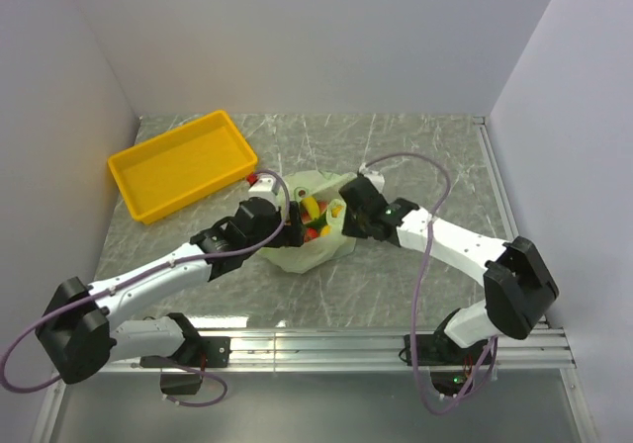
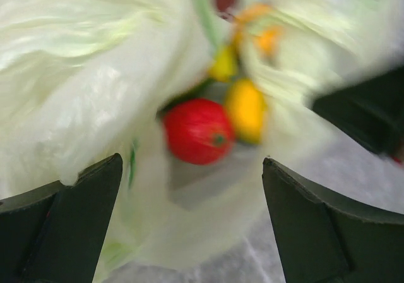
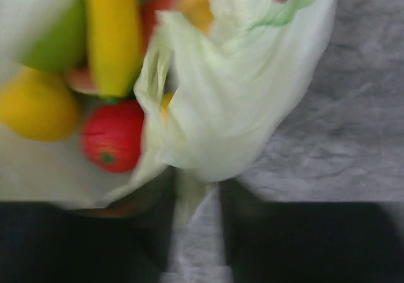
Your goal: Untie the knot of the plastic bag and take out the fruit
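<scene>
The pale green plastic bag point(image 1: 297, 250) lies at the table's middle with its mouth open, and no tied knot shows. Fruit point(image 1: 315, 218) sits inside: a red round piece point(image 2: 199, 130), yellow pieces point(image 2: 246, 109), a banana point(image 3: 113, 36) and a green piece point(image 3: 60, 43). My left gripper point(image 1: 287, 227) is at the bag's left side, wide open, with the bag wall point(image 2: 95, 81) between its fingers point(image 2: 76, 232). My right gripper point(image 1: 343, 221) is at the bag's right side and pinches a tapering fold of the bag's edge point(image 3: 189, 194).
An empty yellow tray point(image 1: 178, 136) stands at the back left. A small red piece point(image 1: 255, 178) lies on the table just beyond the bag's left edge. White walls close in on the left, back and right.
</scene>
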Tool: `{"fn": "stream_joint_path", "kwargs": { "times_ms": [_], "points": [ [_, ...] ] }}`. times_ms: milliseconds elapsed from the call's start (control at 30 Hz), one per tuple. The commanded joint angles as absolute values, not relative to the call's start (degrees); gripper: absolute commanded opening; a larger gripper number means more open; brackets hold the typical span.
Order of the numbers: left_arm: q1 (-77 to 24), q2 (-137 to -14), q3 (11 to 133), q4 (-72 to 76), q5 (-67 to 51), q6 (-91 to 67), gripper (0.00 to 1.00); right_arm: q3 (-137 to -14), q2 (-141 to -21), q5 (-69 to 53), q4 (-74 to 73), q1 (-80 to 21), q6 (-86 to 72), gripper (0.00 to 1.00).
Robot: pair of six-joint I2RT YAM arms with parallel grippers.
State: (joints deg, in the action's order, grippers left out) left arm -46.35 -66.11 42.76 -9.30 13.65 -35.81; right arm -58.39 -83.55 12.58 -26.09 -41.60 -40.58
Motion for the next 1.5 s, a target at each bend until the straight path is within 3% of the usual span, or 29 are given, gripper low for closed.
{"fn": "stream_joint_path", "kwargs": {
  "times_ms": [0, 33, 100, 267, 600, 700, 733, 833, 933, 1133, 1267, 1467],
  "points": [
    [-43.16, -67.24, 40.96, -9.41, 21.79, -39.90, 0.98, -51.96, -79.04, 16.35, -23.21, -41.57, -45.35, 0.12],
    [-41.50, -67.15, 40.26, -8.97, 21.80, -40.34, 0.98, -50.12, -77.88, 16.35, -22.33, -41.66, -45.61, 0.04],
    [-39.82, -66.54, 38.25, -6.34, 20.31, -41.04, 0.98, -45.28, -75.07, 16.09, -21.62, -41.49, -46.31, 0.00],
    [-35.16, -69.68, 36.13, -3.34, 15.82, -42.80, 0.98, -35.88, -74.70, 11.89, -15.13, -39.82, -48.34, 0.00],
    [-24.28, -72.60, 35.16, -4.40, 13.02, -42.28, 0.99, -35.42, -80.42, 8.62, -9.32, -38.41, -44.39, 0.00],
    [-23.91, -69.97, 36.64, -4.31, 6.35, -38.60, 0.99, -36.56, -77.97, 7.74, -11.24, -38.50, -41.94, 0.15],
    [-23.99, -67.87, 37.17, -4.57, 4.07, -36.67, 0.99, -37.17, -77.09, 7.47, -13.25, -38.76, -41.23, 0.34],
    [-24.69, -63.22, 39.37, -7.55, -4.82, -33.32, 0.99, -40.59, -72.61, 7.73, -18.08, -39.46, -37.36, 0.65],
    [-26.80, -57.95, 41.13, -12.12, -7.73, -30.16, 0.99, -46.03, -69.00, 7.47, -22.83, -39.73, -33.32, 0.73],
    [-34.00, -52.21, 44.20, -17.40, -8.26, -26.19, 0.94, -54.56, -65.74, 6.77, -29.43, -39.90, -26.72, 0.74],
    [-39.71, -54.57, 47.01, -15.13, -4.85, -25.40, 0.76, -57.21, -65.21, 7.73, -28.92, -39.99, -25.40, 0.70],
    [-44.91, -68.54, 54.74, -13.89, 4.03, -23.91, 0.77, -56.08, -66.36, 6.59, -27.34, -39.90, -27.33, 0.68]
  ]
}}
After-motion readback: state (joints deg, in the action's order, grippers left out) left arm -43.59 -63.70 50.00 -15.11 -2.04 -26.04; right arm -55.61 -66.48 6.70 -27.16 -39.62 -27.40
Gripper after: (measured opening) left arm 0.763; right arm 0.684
